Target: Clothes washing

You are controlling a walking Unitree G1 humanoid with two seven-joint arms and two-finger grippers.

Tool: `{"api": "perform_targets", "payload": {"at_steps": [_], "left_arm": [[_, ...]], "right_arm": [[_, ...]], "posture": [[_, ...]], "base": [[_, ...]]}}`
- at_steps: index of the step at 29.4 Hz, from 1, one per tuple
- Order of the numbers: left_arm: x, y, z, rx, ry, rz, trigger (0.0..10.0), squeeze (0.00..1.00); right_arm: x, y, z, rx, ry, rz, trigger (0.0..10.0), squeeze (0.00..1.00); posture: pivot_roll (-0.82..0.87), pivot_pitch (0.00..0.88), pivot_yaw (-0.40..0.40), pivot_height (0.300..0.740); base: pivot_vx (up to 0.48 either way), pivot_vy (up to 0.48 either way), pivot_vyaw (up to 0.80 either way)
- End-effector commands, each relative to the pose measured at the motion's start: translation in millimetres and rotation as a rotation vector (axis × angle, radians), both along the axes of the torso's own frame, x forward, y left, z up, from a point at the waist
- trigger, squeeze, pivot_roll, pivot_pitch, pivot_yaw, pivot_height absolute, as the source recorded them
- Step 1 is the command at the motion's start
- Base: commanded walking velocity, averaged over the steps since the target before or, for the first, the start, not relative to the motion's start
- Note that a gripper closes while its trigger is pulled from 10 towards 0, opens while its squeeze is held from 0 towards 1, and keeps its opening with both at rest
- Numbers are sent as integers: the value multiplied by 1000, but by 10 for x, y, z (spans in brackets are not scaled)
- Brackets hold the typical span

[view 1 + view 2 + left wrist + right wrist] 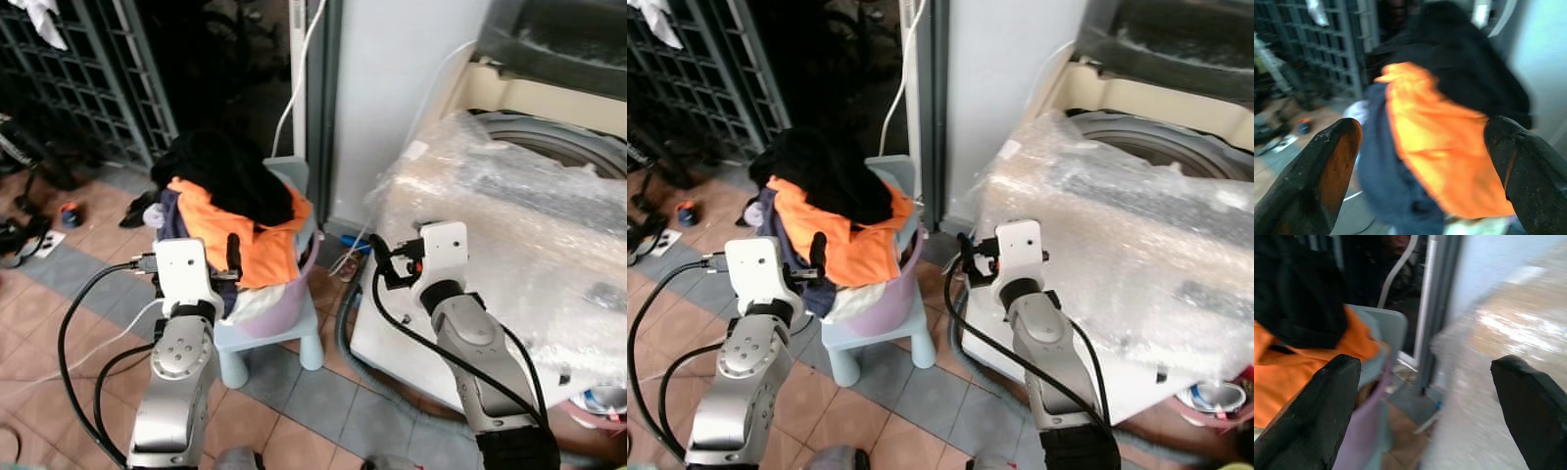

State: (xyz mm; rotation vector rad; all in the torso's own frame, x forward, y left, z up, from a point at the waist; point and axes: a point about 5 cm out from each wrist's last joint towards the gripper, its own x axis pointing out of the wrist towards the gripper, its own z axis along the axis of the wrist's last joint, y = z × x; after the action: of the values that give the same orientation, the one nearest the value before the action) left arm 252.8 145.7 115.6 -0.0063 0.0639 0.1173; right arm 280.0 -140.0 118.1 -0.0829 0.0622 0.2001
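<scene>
A lavender laundry basket [286, 297] sits on a small pale blue chair [286, 335], heaped with clothes. A black garment [220, 171] lies on top, over an orange garment [253, 235] and a blue one [1381, 166]. My left gripper [1422, 171] is open just in front of the heap, with nothing between its fingers [1327, 166]. To the right stands a washing machine [509, 245] wrapped in clear plastic, with its top lid up and the drum opening [558, 142] in sight. My right gripper [1425, 416] is open between the basket and the machine's front corner, holding nothing.
A dark metal grille gate [88, 78] runs along the back left, with shoes [137, 211] and clutter on the tiled floor below it. A white hose [299, 78] hangs down by the door frame. A grey hose [343, 333] lies at the machine's foot.
</scene>
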Motion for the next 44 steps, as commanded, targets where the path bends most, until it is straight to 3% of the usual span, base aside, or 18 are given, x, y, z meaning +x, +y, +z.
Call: {"api": "perform_targets", "payload": {"at_steps": [1,14,26,33,44], "left_arm": [[-3,25,9,-7,2,2,10000,0],[6,30,13,-9,1,3,10000,0],[14,10,13,-15,0,2,10000,0],[23,-1,11,-25,4,5,10000,0],[42,-41,55,-14,-14,-13,10000,0]], "right_arm": [[18,55,50,15,-22,25,10000,0],[67,147,127,-6,-67,109,10000,0],[116,244,169,-56,-104,184,10000,0],[130,360,171,-108,-121,268,10000,0],[324,554,146,-154,-89,369,10000,0]], "posture": [[-18,20,37,740],[-17,19,37,740],[-15,20,32,740],[-12,22,30,740],[14,32,20,740]], "base": [[304,0,794],[369,0,737],[431,0,0],[356,317,0],[0,25,0]]}}
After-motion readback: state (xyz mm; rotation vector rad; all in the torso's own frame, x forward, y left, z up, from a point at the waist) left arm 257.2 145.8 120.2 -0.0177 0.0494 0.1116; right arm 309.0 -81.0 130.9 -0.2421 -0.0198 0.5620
